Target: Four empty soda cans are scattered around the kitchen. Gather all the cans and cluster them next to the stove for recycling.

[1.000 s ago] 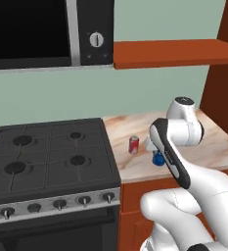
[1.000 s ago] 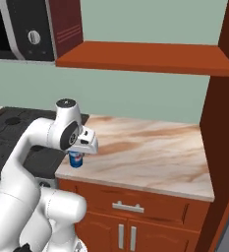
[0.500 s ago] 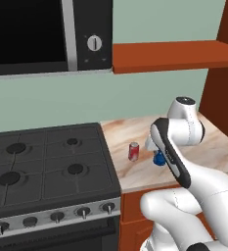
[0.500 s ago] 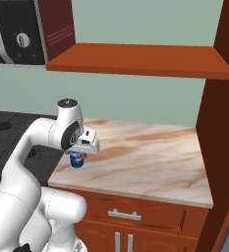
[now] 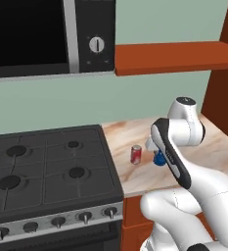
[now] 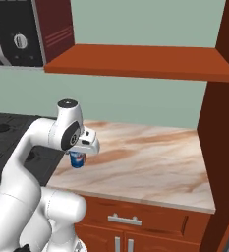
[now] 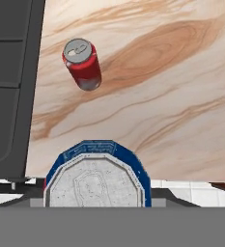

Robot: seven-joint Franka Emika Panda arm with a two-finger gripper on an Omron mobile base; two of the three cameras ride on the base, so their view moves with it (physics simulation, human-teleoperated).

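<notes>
Above the beige marbled countertop (image 6: pixel 150 162), the gripper (image 6: pixel 78 156) carries a blue cylindrical soda can (image 6: pixel 77 159), jaws clamped on it. A red soda can (image 5: pixel 136 154) stands beside the black four-burner stove (image 5: pixel 47 171). Next, lower the blue one close alongside, then release.
</notes>
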